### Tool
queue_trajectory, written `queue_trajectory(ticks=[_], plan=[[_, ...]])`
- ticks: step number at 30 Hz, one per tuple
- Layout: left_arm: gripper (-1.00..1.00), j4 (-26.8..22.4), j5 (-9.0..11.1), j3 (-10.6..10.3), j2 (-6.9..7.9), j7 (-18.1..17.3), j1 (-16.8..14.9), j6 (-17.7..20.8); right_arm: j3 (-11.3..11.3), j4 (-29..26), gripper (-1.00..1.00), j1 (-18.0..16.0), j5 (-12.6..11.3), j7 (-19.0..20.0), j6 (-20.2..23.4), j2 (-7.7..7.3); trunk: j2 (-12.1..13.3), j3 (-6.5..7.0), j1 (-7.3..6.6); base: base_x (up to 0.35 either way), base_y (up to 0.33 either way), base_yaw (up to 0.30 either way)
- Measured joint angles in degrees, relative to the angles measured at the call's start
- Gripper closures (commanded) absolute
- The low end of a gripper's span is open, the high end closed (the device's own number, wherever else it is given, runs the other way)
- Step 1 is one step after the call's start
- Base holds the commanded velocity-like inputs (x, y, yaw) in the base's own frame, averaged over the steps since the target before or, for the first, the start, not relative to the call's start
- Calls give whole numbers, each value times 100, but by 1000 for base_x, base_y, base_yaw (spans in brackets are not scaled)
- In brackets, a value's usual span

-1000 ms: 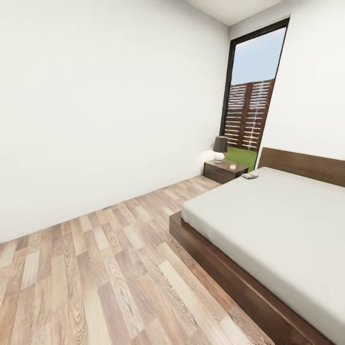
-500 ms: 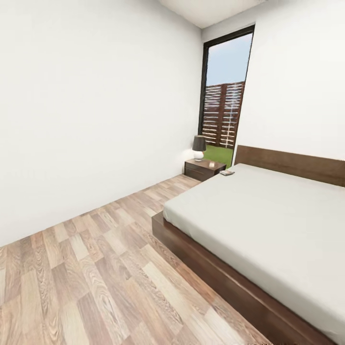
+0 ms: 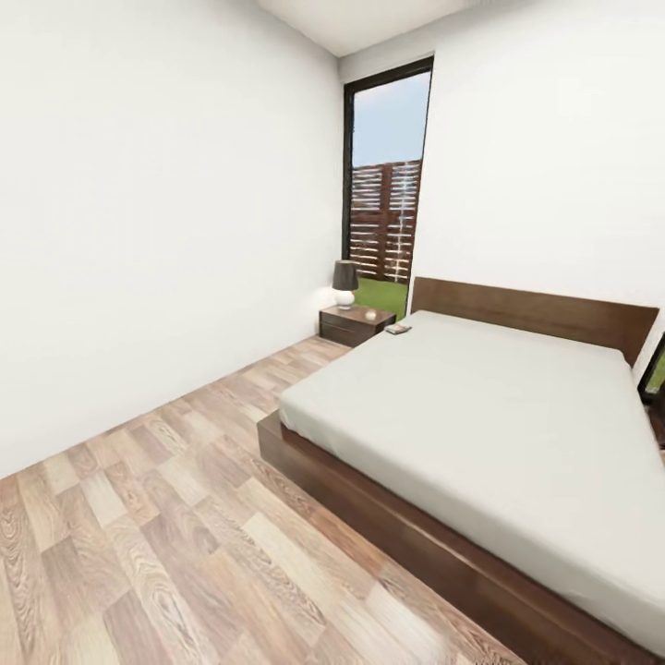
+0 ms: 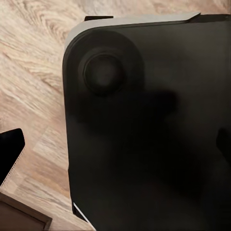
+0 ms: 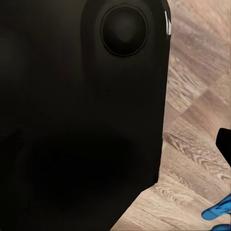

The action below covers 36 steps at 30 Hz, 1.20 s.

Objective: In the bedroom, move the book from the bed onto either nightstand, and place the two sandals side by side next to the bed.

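The bed spreads across the right of the head view, whitish mattress on a dark brown frame with a brown headboard. The book lies flat on the mattress's far left corner, close to the headboard. Just beyond that corner stands the nightstand. In the right wrist view a bright blue sandal pokes in at the frame's edge on the wood floor. My left gripper and right gripper hang over my black base, fingertips wide apart, holding nothing.
A dark-shaded lamp stands on the nightstand. Behind it rises a tall dark-framed window. A white wall runs along the left. Bare plank floor lies between wall and bed. A brown wooden corner appears in the left wrist view.
The whole head view has shifted left in the picture as the camera turned right, bringing more of the bed and headboard into sight. The book, nightstand and lamp have not moved.
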Motion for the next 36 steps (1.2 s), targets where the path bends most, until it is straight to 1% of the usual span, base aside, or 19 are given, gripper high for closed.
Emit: queue_trajectory(ticks=[36], plan=[[-100, 0, 8, 5, -1, -1, 0, -9, -8, 0, -100, 0, 0, 0, 0, -2, 0, 0, 0, 0, 0, -277]])
